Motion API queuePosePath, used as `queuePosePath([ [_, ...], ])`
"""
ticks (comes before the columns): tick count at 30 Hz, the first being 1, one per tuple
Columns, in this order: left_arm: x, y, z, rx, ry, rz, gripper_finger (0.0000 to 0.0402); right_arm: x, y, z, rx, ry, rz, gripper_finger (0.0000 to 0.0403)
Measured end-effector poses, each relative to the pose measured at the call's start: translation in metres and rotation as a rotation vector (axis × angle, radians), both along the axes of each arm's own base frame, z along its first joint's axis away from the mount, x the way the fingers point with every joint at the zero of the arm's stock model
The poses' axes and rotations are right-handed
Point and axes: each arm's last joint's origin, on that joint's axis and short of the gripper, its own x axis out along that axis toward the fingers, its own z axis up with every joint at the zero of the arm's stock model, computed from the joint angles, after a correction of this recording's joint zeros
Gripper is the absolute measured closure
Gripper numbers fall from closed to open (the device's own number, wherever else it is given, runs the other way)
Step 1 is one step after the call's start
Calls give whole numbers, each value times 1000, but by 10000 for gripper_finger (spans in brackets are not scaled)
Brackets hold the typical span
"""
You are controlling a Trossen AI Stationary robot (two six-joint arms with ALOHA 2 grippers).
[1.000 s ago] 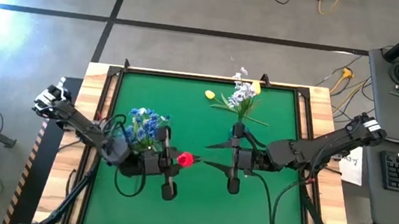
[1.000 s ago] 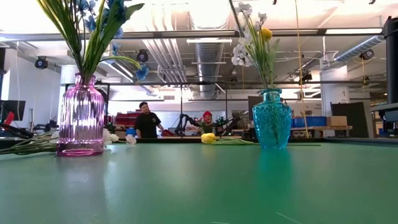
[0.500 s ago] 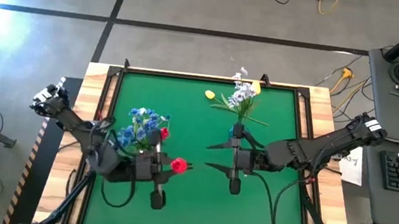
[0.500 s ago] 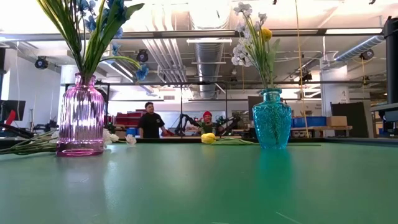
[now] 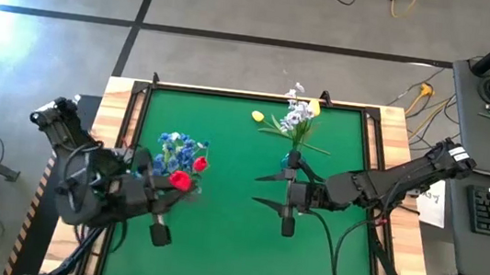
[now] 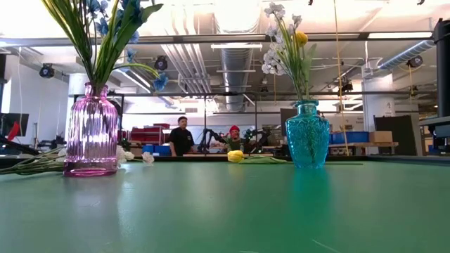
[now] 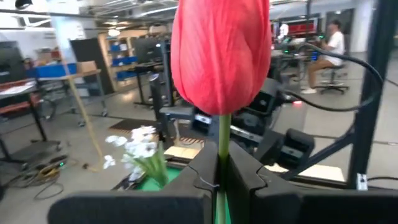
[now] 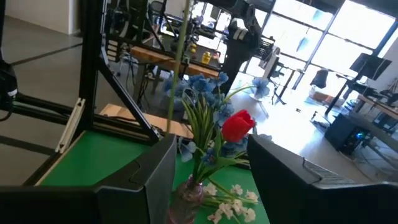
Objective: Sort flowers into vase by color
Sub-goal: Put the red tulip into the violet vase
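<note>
My left gripper [image 5: 174, 191] is at the table's left, shut on a red tulip [image 5: 180, 180] just near of the pink vase [image 6: 91, 130]. That vase holds blue flowers [image 5: 172, 151] and a second red bud [image 8: 238, 124]. My right gripper [image 5: 262, 190] hangs open at mid-table, near of the teal vase [image 6: 307, 133], which holds white flowers [image 5: 297, 114] and a yellow bud. A yellow tulip [image 5: 258, 116] lies on the cloth near the far edge. White flowers [image 6: 140, 157] lie behind the pink vase. My left gripper pinches the red tulip's thin green stem [image 7: 219, 163] between its two fingers, a short way below the bud [image 7: 221, 53]. The fingers [image 7: 202, 168] come level from the table's left, across the stem. The tulip is lifted clear and stands upright, bud on top.
Loose green stems [image 6: 31, 166] lie on the table left of the pink vase. Green cloth [image 5: 231, 256] covers the table, with a wooden rim [image 5: 114, 113] around it. A person [image 6: 181, 137] stands in the room beyond the far edge.
My left gripper has carried the red tulip from mid-table toward the table's left, up beside the pink vase, keeping its hold while the arm drew back. The person in the room behind has walked toward the right.
</note>
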Motion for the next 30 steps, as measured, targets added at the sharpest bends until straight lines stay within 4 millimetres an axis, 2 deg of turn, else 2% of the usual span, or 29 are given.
queuePosePath([
  [7,-14,5,14,17,22,77,401,0,-1,0,0,-1,-17,211],
  [16,-18,8,16,-5,17,75,401,0,-1,0,1,-1,-17,211],
  [25,-36,25,-5,-147,62,48,401,0,-1,0,2,-1,-18,211],
  [30,-40,30,-8,-195,81,19,401,0,-1,0,2,-1,-20,211],
])
